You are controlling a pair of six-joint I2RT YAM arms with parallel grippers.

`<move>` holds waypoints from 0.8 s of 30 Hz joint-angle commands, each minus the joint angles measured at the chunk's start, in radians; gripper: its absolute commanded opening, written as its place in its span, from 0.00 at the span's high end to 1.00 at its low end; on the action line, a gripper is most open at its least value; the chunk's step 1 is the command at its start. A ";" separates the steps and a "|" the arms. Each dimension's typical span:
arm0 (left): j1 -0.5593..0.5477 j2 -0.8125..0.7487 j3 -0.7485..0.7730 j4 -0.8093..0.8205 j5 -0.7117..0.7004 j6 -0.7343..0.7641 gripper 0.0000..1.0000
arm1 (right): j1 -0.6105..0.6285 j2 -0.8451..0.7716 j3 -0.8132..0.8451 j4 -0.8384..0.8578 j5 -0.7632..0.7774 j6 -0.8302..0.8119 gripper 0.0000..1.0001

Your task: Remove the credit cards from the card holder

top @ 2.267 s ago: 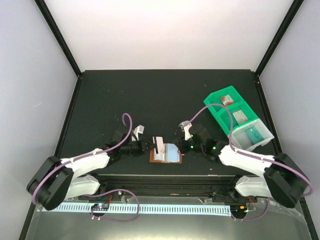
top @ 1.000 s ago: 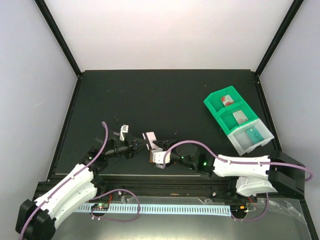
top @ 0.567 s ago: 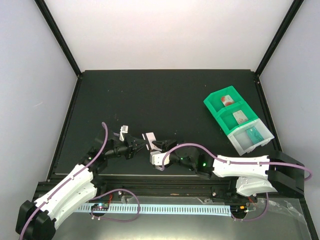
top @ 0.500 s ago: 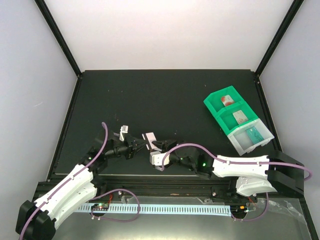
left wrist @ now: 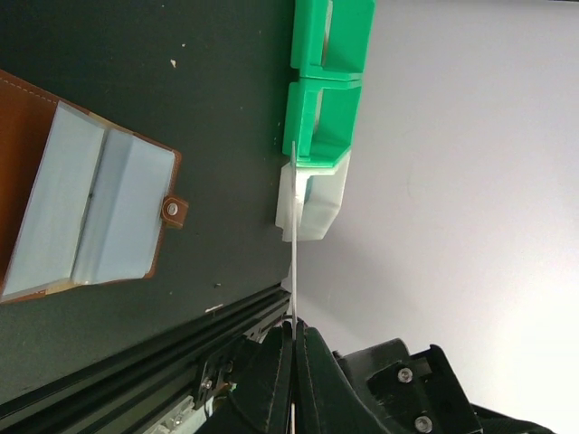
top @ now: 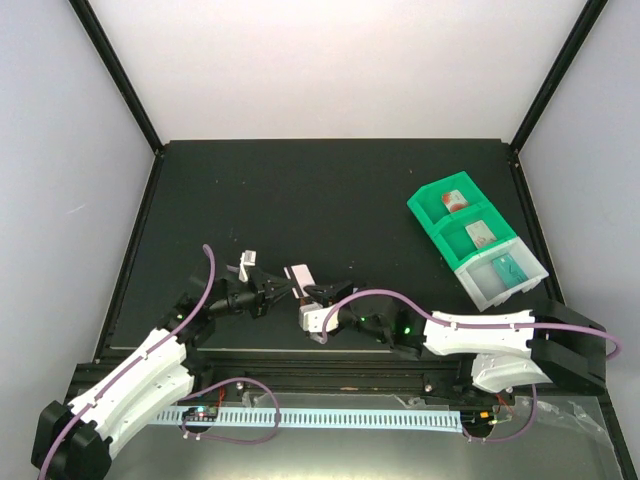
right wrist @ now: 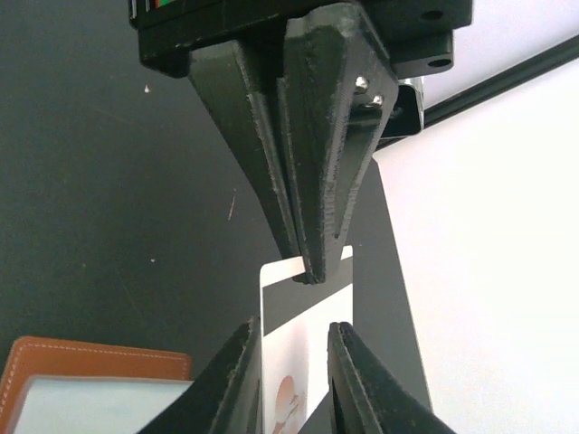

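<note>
Evidently one card [right wrist: 318, 291], white with a red mark, is out of the holder [left wrist: 86, 212]. It is pinched at one edge by the closed left fingers [right wrist: 326, 163] and held above the table [top: 330, 190]. The right fingers [right wrist: 242, 371] are set narrowly apart on either side of it, and contact cannot be told. The holder lies open on the table below. Whether cards are left in its pockets cannot be made out, so the task is judged partly done.

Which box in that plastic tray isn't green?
The white plastic compartment at the near end of the tray; the other two are green.
</note>
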 commanded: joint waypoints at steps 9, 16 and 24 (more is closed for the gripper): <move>0.008 -0.022 0.012 0.051 0.037 -0.077 0.98 | 0.005 0.006 -0.036 0.099 0.069 -0.026 0.94; 0.007 -0.051 0.012 0.035 0.034 -0.089 0.98 | 0.006 0.006 -0.039 0.111 0.085 -0.020 0.99; 0.009 -0.101 0.006 0.071 -0.015 -0.060 0.32 | 0.005 -0.014 -0.037 0.104 0.108 0.069 0.99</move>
